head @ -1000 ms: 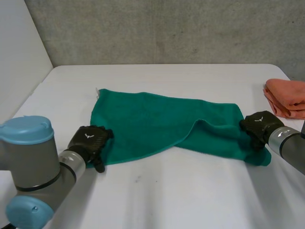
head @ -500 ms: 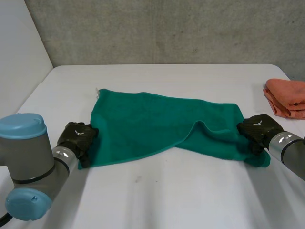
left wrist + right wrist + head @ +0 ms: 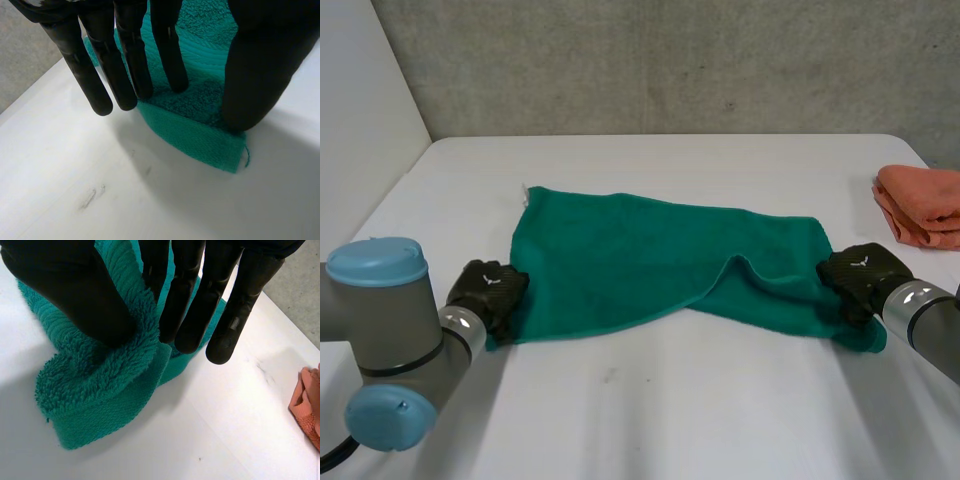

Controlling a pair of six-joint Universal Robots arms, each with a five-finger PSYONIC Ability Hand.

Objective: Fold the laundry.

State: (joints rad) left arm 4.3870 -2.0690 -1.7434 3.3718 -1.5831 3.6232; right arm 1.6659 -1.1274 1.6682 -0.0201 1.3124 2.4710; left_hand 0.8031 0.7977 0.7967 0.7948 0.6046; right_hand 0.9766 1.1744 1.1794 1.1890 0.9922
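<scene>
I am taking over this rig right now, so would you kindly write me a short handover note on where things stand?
Left hand: open, straight fingers and thumb resting on the near left corner of the green towel, which lies flat there.
Right hand: shut on the towel's near right corner, cloth bunched between thumb and fingers.
Towel: spread on the white table, with a raised fold toward its right side. A folded orange cloth sits at the table's right edge.
Done: both near corners reached, right one gripped.
Left: grip the left corner, then fold.
</scene>
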